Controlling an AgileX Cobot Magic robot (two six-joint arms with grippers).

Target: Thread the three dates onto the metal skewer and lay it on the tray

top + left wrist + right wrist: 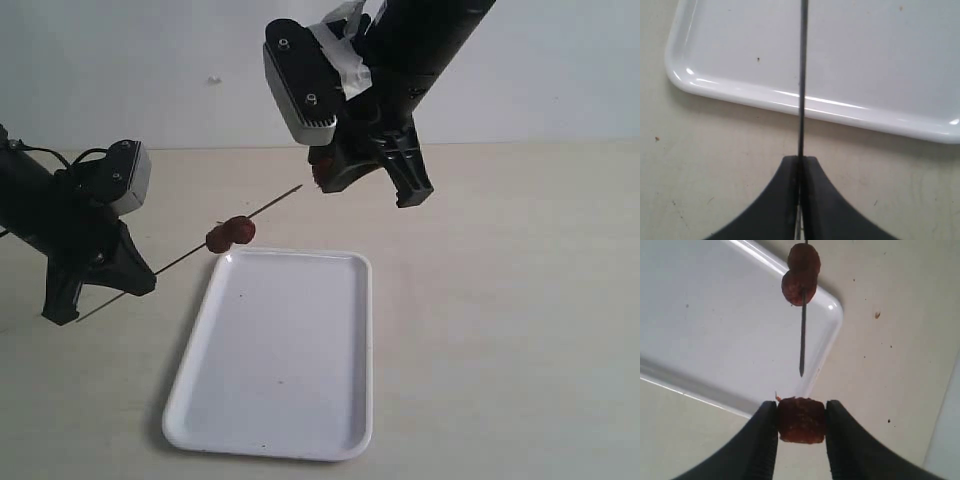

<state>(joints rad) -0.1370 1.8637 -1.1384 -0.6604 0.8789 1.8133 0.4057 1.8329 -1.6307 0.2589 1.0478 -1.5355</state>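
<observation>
L gripper (801, 162) was closed tight on the skewer (802, 75), jaws pressed together w/ the thin rod pinched between them near one end. From there the skewer ran up at a slant, held in the air, crossing past the tray's (190, 380) far-left corner in the exterior view. Two dates (230, 233) sat threaded approx. mid-rod, touching each other, just beside that corner. The pointed end beyond them was bare. R gripper (801, 410) was partway closed, clamping the third date (801, 422) between both fingers. It was lined up w/ the skewer tip but apart from it. Tray lay flat on the table (500, 300), between the two arms.
</observation>
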